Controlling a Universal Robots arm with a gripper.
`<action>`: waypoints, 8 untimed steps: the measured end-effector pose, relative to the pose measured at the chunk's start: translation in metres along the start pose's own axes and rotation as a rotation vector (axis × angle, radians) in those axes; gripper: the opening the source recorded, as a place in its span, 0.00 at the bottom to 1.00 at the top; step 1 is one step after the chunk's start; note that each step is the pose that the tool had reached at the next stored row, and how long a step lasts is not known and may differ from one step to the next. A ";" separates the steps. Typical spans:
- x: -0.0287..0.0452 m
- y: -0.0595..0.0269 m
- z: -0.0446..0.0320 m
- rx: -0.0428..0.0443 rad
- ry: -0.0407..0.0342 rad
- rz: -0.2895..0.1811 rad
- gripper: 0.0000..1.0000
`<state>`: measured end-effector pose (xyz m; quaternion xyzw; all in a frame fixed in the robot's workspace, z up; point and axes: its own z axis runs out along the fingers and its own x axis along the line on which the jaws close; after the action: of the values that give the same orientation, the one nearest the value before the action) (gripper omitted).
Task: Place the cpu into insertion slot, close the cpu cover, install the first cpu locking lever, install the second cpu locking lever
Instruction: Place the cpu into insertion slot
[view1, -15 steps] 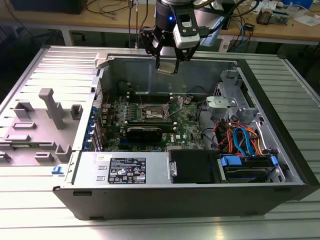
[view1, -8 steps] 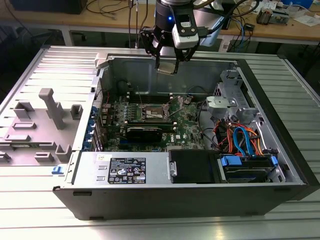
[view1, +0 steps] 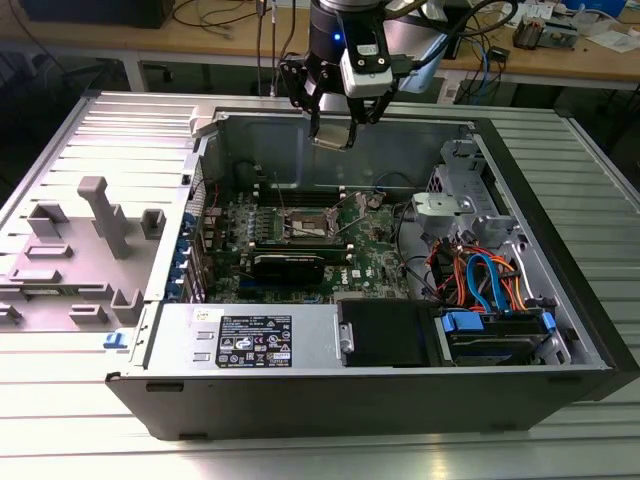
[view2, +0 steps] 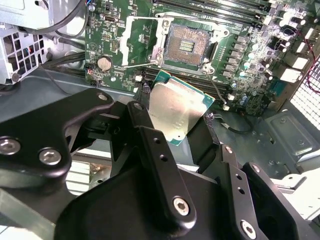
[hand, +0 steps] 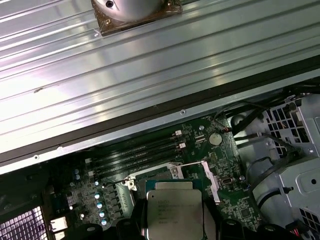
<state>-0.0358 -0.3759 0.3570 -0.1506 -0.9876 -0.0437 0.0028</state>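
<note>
My gripper (view1: 335, 122) hangs above the rear of the open computer case, shut on the cpu (view1: 332, 135). The cpu (view2: 177, 107) is a flat silver-topped square with a green rim, gripped by its edges between two black fingers (view2: 142, 120). In the first wrist view the cpu (hand: 174, 212) hovers over the motherboard. The insertion slot (view2: 187, 45) lies bare on the green board, its dark contact field showing. The cpu cover (view2: 159, 42), a thin silver frame, is swung open beside the slot. In the exterior view the insertion slot (view1: 305, 225) sits mid-board, lower than the gripper.
Long black memory slots (view1: 345, 215) run beside the socket. A black shroud (view1: 385, 332), a drive cage (view1: 455, 205) and orange and blue cables (view1: 480, 280) fill the exterior view's right. Grey fixture blocks (view1: 100, 215) stand on the ribbed table on the exterior view's left.
</note>
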 end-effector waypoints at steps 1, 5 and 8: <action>0.0000 0.0000 0.0000 0.0000 0.0000 0.000 0.55; 0.0000 0.0000 0.0007 0.0002 -0.0027 0.029 0.55; 0.0000 -0.0001 0.0011 -0.0002 -0.0047 0.053 0.55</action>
<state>-0.0358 -0.3759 0.3559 -0.1766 -0.9833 -0.0434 0.0016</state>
